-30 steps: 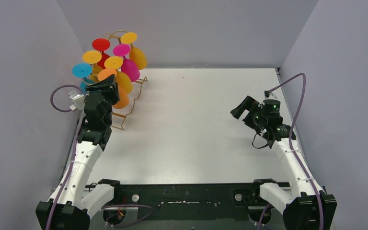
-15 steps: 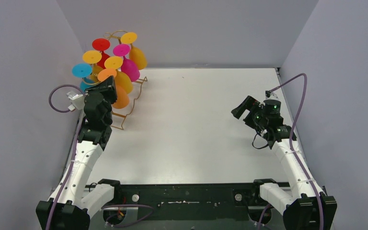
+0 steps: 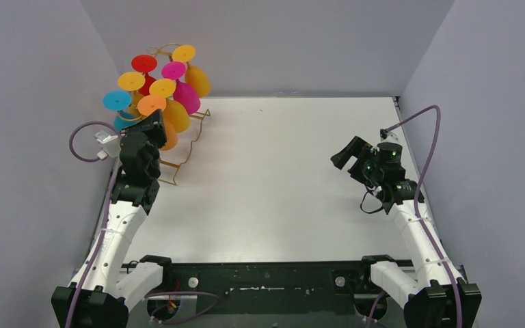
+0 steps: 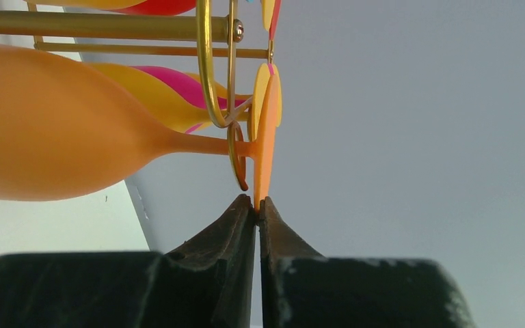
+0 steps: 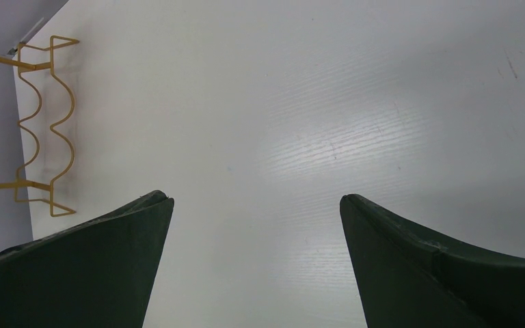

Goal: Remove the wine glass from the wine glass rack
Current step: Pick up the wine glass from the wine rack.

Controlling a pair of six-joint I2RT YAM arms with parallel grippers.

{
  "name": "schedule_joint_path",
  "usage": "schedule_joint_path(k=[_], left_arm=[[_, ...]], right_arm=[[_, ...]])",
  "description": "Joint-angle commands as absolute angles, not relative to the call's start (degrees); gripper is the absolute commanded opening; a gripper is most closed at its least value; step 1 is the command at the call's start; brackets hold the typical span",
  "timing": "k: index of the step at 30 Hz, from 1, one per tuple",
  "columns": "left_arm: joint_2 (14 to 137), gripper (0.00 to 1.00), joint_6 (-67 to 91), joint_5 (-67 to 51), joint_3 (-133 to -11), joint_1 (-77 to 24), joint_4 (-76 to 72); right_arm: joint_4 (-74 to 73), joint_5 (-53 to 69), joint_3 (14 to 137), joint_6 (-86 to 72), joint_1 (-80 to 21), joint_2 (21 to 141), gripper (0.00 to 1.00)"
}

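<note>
An orange wine glass point(image 4: 55, 137) hangs upside down from the gold wire wine glass rack point(image 4: 208, 68), its stem in a curled hook and its round foot point(image 4: 266, 147) edge-on. My left gripper point(image 4: 256, 202) is shut on the lower rim of that foot. In the top view the left gripper point(image 3: 152, 125) sits at the rack point(image 3: 178, 157) in the far left corner, just below the orange glass's foot point(image 3: 152, 105). My right gripper point(image 5: 256, 201) hangs open over bare table on the right, also the right gripper point(image 3: 345, 156) in the top view, holding nothing.
Several more coloured glasses hang on the rack: blue point(image 3: 117, 100), yellow point(image 3: 163, 88), red point(image 3: 144, 63), magenta point(image 3: 186, 97). The rack's wavy base rails point(image 5: 44, 130) lie on the white table point(image 3: 280, 171). Grey walls close in on the left, back and right.
My left gripper has closed onto the orange glass's foot, and the foot has shifted slightly up and left. The right arm has barely moved.
</note>
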State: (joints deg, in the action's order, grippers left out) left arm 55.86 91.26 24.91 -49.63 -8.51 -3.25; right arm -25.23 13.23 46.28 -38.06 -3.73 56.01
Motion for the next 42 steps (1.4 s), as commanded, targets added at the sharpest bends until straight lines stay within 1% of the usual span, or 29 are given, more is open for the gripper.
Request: schedule_joint_path(k=[1,4,6,31,42], left_arm=[[54.78,0.06,92.28,26.26,-49.48,-8.19,-7.25],[54.67,0.07,93.04,26.43,-48.91,-8.26,-7.86],[54.69,0.0,93.09,26.4,-48.74,-8.19,-8.3],[51.28,0.0,100.09,19.67,-49.08,-8.17,-1.32],[51.05,0.0,96.15,13.26,-47.76,-8.1,-1.78]], right_arm=[[-23.94,11.82,47.98,-38.05,-3.37,54.49,1.0],[-23.95,12.03,47.99,-38.13,-3.34,54.53,1.0],[-23.93,12.12,47.9,-38.22,-3.35,54.49,1.0],[-23.92,13.05,47.64,-38.33,-3.37,54.49,1.0],[-23.99,14.04,47.46,-38.41,-3.35,55.08,1.0]])
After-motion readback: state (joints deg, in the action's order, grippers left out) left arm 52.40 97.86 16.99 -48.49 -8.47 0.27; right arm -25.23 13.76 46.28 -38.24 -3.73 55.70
